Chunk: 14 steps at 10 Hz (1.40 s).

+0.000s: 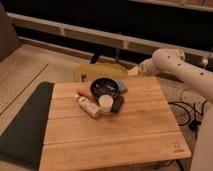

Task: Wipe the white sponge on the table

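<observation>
Wiping hasn't started, I'd say: the end effector (134,71) hangs wide and seemingly empty right of the dark bowl (104,87), well above the surface (125,135) carrying that bowl, and I can't pick out a white sponge near the bowl.

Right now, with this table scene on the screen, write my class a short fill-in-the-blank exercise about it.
1. On the bamboo table a small bottle lies on its ___.
2. Beside the table lies a dark grey ___.
3. The gripper hovers near the table's far edge, beside the ___ chair.
Missing words: side; mat; yellow.
</observation>
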Each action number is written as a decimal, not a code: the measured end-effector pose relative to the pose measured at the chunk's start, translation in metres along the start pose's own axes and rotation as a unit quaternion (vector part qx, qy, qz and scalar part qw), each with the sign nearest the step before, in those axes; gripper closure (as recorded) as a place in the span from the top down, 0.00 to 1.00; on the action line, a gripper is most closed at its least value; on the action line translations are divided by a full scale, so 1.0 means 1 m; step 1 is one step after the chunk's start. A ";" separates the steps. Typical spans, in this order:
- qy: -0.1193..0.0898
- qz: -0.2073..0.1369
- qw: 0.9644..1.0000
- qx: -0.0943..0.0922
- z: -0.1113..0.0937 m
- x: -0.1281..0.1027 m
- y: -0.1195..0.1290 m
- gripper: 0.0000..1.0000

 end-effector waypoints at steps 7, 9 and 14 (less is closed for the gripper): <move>0.023 -0.070 0.996 0.051 0.056 -0.014 -0.018 0.65; 0.058 -0.096 0.991 0.075 0.080 -0.003 -0.029 0.65; 0.108 -0.113 0.983 0.097 0.124 0.008 -0.044 0.65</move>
